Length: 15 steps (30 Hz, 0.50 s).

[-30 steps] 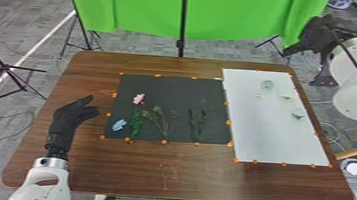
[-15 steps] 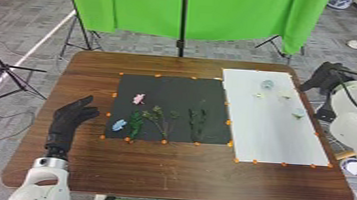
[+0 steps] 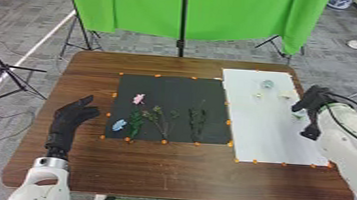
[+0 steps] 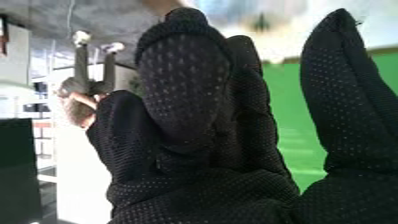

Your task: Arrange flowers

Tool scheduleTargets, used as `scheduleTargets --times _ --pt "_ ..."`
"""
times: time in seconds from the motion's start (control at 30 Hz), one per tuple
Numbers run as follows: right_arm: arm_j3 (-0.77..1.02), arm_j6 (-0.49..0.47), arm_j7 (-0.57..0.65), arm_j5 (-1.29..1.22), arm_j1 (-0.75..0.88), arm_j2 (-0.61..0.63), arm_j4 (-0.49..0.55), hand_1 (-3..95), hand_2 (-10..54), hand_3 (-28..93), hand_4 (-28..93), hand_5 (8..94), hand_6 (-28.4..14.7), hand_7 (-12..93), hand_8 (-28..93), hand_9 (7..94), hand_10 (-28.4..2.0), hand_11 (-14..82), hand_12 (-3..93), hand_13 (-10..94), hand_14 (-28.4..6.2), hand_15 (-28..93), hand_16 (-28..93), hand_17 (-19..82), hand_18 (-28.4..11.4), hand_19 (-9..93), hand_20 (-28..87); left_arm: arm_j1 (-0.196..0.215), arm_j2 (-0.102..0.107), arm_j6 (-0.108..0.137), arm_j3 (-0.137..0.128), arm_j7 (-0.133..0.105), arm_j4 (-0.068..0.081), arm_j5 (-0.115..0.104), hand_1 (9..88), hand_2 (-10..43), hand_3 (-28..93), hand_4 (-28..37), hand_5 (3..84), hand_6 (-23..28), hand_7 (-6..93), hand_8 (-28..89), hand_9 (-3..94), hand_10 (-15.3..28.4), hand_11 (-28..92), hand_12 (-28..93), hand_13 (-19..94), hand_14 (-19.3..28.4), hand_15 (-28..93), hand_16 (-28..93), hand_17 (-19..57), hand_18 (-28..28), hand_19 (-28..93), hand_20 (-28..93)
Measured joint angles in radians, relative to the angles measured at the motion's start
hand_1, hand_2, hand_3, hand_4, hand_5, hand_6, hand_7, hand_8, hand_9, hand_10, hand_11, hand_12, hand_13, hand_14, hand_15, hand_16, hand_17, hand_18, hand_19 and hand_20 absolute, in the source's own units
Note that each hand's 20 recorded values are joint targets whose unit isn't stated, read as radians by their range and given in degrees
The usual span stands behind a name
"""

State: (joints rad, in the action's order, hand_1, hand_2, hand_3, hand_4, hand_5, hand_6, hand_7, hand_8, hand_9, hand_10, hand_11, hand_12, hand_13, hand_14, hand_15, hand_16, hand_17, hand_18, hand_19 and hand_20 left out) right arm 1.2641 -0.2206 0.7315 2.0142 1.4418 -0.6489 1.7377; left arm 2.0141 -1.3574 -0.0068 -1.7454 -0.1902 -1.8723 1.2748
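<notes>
Where the white sheet's (image 3: 275, 139) right-hand edge is crossed by the robot's right hand (image 3: 313, 100), part of that border is hidden, and a pale green flower (image 3: 299, 115) is seen just beside the glove; whether it is touched cannot be told. The right arm is cut off by the edge of the head view. In the right wrist view the fingers (image 4: 182, 90) are curled in toward the palm and close together, with the thumb (image 4: 342, 100) spread well apart – nothing is seen pinched between them. A dark green spot beyond the fingertips is too blurred to be named.

Three other pale flowers (image 3: 267, 84) are set toward the sheet's far end, with a long stretch of white left between them and the near edge. On the black sheet (image 3: 171, 90), a pink flower (image 3: 138, 99), a blue flower (image 3: 119, 125) and green stems (image 3: 196, 121) are laid out, the blue one near the left border. A strip of brown table (image 3: 166, 172) separates that sheet from the left hand (image 3: 71, 116), whose fingers are loosely extended.
</notes>
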Motion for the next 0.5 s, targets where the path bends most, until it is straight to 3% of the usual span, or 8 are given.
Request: scheduleTargets --times 0.27,0.33,0.5 --pt "0.005 0.010 0.006 -0.012 0.044 -0.022 -0.015 45.3 -9.5 65 -19 60.4 4.0 18 -11 78.7 -12.2 13.3 16.3 93 -1.8 52 31 60 -16.2 93 48 -0.004 -0.001 -0.001 0.000 0.001 0.002 0.000 28.7 9.4 58 -23.5 49.3 9.9 5.8 -5 52.1 17.8 23 10 45 21.2 26 -5 12.4 17.9 30 15" --pt "0.006 0.034 0.005 -0.010 0.055 -0.025 -0.016 50.1 -9.5 64 -21 62.3 4.4 19 -9 80.7 -11.0 11.8 20.2 94 -1.3 53 30 61 -15.8 93 49 -0.005 -0.002 -0.002 0.000 0.001 0.002 0.000 28.8 9.4 58 -23.6 49.3 10.0 5.8 -5 52.0 17.8 23 10 45 21.1 26 -5 12.4 17.9 30 15" --pt "-0.006 0.166 0.005 0.021 0.084 -0.029 -0.023 63.1 -9.5 56 -20 75.7 1.2 23 4 89.2 -8.6 5.3 32.0 94 0.0 57 28 62 -14.9 93 51 -0.009 -0.003 -0.007 0.000 0.003 0.004 0.000 28.7 9.5 58 -23.5 49.3 10.0 5.7 -5 52.0 17.8 23 10 45 21.2 26 -5 12.4 17.9 30 15"
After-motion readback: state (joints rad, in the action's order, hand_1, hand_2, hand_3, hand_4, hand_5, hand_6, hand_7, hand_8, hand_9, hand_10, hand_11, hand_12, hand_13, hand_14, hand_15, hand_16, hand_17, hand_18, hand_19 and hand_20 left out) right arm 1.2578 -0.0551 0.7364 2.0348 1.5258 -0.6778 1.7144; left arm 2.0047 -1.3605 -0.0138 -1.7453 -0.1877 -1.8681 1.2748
